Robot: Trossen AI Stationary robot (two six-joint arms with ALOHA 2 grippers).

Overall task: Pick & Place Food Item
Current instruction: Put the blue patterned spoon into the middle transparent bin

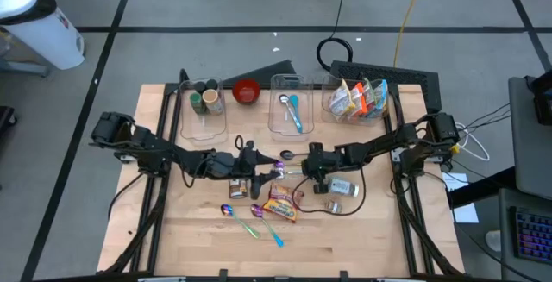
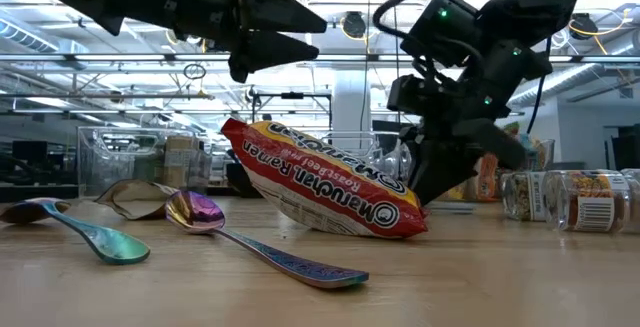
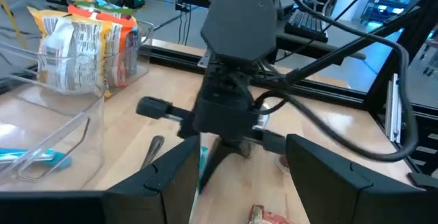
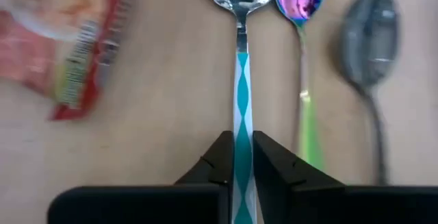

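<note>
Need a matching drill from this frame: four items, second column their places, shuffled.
Items:
1. ramen packet
2. red bowl
3. snack packets
4. teal-handled spoon

Places:
a. between the shut jaws of the right gripper
b. in a clear bin
c. lying in the middle of the table
d. standing alone near the table's edge

Pairs: 1-c, 2-d, 3-b, 4-a

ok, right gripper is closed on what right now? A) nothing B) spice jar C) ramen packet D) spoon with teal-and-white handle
D: in the right wrist view the right gripper has its fingers pinched on the teal-and-white handle of the spoon; the ramen packet lies apart beside it.
</note>
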